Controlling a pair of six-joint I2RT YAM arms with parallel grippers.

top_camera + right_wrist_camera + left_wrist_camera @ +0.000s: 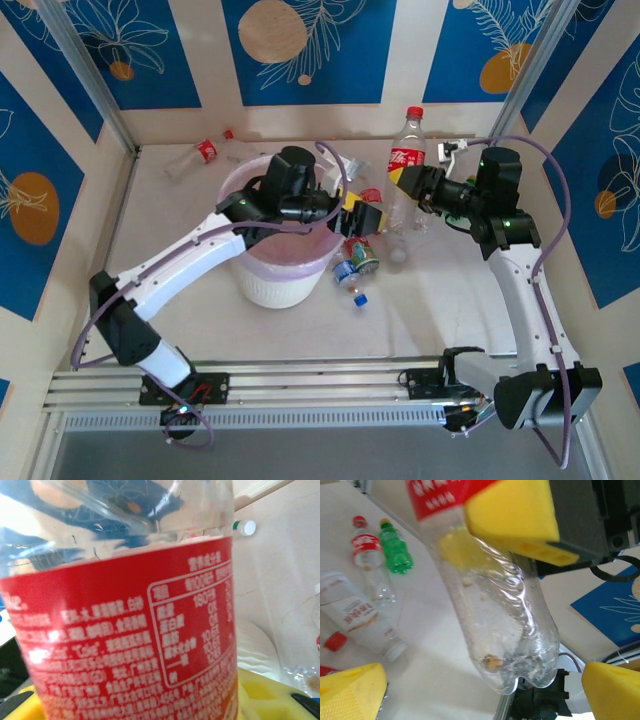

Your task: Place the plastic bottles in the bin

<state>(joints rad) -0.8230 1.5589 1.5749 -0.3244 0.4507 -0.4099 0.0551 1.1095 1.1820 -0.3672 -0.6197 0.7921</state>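
Observation:
A tall clear plastic bottle with a red label and red cap is held upright in the air right of the bin. My right gripper is shut on its labelled middle; in the right wrist view the red label sits between the yellow pads. My left gripper reaches across the bin's rim and is open. Its yellow fingertips stand either side of this bottle's clear base without touching it. The bin is a white ribbed bucket with a pinkish bag liner.
Small bottles lie beside the bin, with a blue cap near them. A red-labelled bottle lies at the back left. The left wrist view has a red-labelled bottle, a green one, a white-labelled one and a loose red cap.

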